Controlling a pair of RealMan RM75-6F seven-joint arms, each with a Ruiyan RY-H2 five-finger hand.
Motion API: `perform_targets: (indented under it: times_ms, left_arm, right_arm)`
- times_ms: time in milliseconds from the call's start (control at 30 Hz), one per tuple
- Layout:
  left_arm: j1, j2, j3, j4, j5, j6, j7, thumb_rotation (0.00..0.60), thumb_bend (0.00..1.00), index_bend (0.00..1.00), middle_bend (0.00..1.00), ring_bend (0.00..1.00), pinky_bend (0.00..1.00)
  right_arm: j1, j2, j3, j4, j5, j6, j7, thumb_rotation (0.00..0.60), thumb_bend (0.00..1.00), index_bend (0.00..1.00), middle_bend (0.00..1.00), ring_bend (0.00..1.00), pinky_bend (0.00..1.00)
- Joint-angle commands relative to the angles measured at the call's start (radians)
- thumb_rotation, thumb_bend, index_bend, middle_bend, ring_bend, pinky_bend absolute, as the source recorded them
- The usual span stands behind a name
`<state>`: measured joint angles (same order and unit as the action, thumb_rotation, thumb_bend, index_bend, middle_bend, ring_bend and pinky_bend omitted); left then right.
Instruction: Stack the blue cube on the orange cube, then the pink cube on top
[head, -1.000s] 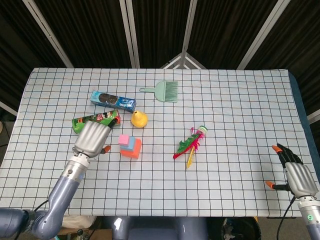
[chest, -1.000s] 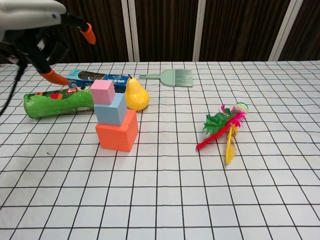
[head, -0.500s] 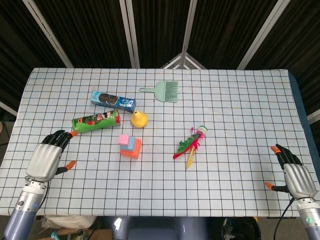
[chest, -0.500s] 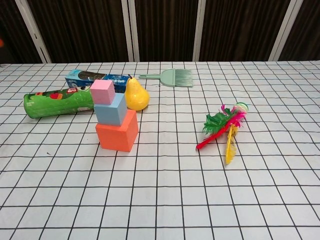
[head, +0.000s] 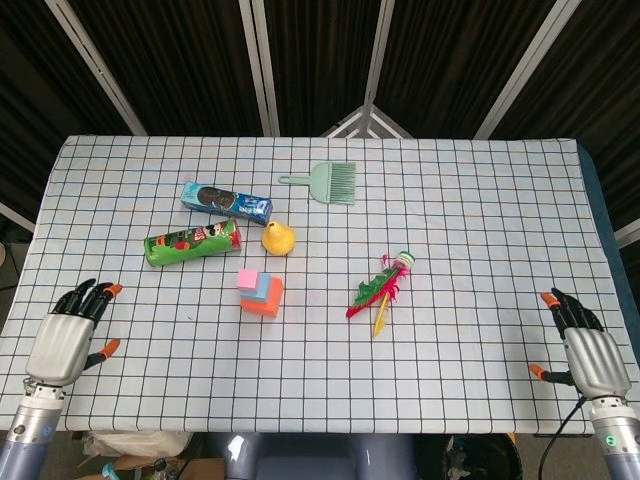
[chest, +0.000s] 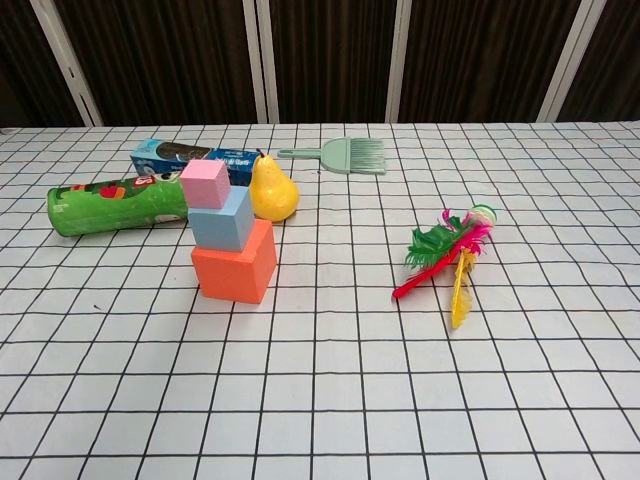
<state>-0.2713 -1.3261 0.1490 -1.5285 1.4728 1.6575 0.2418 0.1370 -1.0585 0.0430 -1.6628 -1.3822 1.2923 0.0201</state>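
We read the stacking as done: pink cube sits on blue cube, which sits on orange cube, the tower standing left of the worktop centre, toward the near edge. Our left hand is at the near-left corner, fingers spread, holding nothing; right hand at the near-right corner, likewise released & empty. Both well apart from the stack. Next move, as we judge it: nothing to grasp, just keep arms clear so the tower isn't bumped.
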Motion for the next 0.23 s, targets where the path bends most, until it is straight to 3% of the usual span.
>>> perform_targets:
  times_ms: [33,233]
  left_arm:
    - [0.014,0.001,-0.011,0.001,0.008,-0.001,0.001,0.600,0.22,0.14,0.16,0.13,0.23]
    - [0.034,0.004,-0.029,-0.002,0.008,-0.025,0.011,0.600,0.22,0.13,0.16,0.13,0.23]
  right_arm:
    - [-0.002,0.000,0.001,-0.001,-0.001,0.004,-0.001,0.600,0.07,0.02,0.02,0.03,0.14]
    - [0.001,-0.005,0.009,0.001,0.014,0.000,-0.006,0.600,0.07,0.00,0.02,0.03,0.14]
